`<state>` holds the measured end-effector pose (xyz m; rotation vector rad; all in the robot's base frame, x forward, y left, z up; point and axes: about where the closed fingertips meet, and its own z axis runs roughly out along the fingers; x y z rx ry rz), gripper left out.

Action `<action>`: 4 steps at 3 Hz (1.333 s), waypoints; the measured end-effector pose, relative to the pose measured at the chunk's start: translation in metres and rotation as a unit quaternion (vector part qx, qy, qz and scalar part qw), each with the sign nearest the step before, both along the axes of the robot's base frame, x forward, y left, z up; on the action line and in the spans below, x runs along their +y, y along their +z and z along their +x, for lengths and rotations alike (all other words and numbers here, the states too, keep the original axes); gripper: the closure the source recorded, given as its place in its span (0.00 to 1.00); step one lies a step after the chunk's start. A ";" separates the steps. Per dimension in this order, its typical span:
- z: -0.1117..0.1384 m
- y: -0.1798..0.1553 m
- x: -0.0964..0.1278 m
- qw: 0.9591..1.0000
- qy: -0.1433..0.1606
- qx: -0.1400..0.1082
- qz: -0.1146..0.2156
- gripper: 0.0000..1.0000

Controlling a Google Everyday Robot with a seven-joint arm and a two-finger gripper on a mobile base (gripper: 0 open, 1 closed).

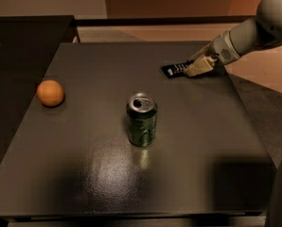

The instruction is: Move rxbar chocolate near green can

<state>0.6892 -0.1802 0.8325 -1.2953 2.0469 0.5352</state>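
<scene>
Nearest you, along the bottom of the frame, runs the front edge of a dark, slightly glossy table [84, 174], with a soft glare patch just below centre. In the lower right corner a pale grey curved part of the robot's body [280, 193] cuts into the frame.

Just below the middle of the frame the green can [142, 119] stands upright on the table. Its silver top faces you with the pull-tab opening showing. The dark green side carries a faint pattern, but you cannot read any brand or words on it.

To the left, a little farther back and well apart from the can, an orange ball [50, 92] rests near the table's left edge.

Farther back, in the upper right of the frame, the rxbar chocolate [175, 70] lies flat on the table near its far right corner, well apart from the can. It is a black wrapper with white lettering that is too small to read.

The gripper [193, 68], cream coloured, sits at the bar's right end, touching or just over it. You cannot tell whether it has closed on the wrapper. The grey arm [254, 30] reaches in from the upper right corner.

Beyond the table, a second dark surface [27, 37] fills the upper left.
</scene>
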 end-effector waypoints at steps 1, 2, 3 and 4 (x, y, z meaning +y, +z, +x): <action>-0.010 0.006 -0.004 1.000 0.002 -0.005 0.006 0.87; -0.017 0.009 -0.006 1.000 0.003 -0.007 0.009 1.00; -0.047 0.018 -0.007 1.000 0.015 -0.016 0.018 1.00; -0.096 0.033 -0.001 0.999 0.039 -0.027 0.027 1.00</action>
